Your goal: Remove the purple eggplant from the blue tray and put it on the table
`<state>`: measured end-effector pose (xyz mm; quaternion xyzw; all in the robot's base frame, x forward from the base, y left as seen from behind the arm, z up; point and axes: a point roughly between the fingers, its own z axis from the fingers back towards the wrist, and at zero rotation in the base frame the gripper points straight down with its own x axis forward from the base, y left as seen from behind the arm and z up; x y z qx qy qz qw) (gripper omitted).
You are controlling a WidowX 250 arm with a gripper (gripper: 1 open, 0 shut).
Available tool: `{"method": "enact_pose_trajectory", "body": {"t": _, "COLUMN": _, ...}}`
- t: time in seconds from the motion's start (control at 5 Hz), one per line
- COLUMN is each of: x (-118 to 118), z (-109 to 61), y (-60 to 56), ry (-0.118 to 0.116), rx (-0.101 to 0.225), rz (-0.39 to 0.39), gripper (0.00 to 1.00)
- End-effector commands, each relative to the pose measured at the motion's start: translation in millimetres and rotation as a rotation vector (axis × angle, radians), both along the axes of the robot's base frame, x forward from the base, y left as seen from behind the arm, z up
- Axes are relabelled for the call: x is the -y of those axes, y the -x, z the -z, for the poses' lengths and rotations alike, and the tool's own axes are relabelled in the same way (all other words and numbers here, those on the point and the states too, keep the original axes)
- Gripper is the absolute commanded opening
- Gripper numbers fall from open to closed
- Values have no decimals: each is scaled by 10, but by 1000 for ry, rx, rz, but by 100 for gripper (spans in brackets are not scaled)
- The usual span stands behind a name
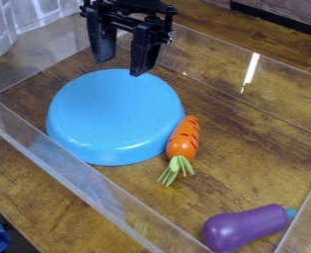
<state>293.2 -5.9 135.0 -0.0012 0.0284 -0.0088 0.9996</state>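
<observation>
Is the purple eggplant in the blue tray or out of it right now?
Out. The purple eggplant lies on the table at the bottom right, apart from the blue tray.

matte black claw, long flat fingers, boxy black mount above.

purple eggplant: glossy purple, teal-blue stem tip
blue tray: plain light blue
carrot: orange, green leaves
table: dark brown wood grain
gripper: black
</observation>
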Motion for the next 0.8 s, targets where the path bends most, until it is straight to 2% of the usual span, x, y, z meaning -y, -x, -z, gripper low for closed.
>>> {"method": "enact_pose_trajectory", "body": {"t": 0.0, "x": -8, "z": 89, "y": 1, "ry": 0, "rx": -9, "rz": 40, "gripper": 100}}
{"method": "enact_pose_trajectory", "body": {"t": 0.2, "x": 177, "z": 267, "y": -16, "ry": 1, "rx": -18, "rz": 46, "gripper": 100}}
{"method": "enact_pose_trajectory", "body": {"t": 0.4, "x": 522, "z": 542, "y": 71, "ry": -6, "rx": -16, "rz": 125, "gripper": 100}}
{"method": "enact_pose_trajectory", "body": {"t": 0.6, "x": 590, "z": 648, "y": 197, "ry": -7, "rx": -10, "rz": 174, "gripper": 100}}
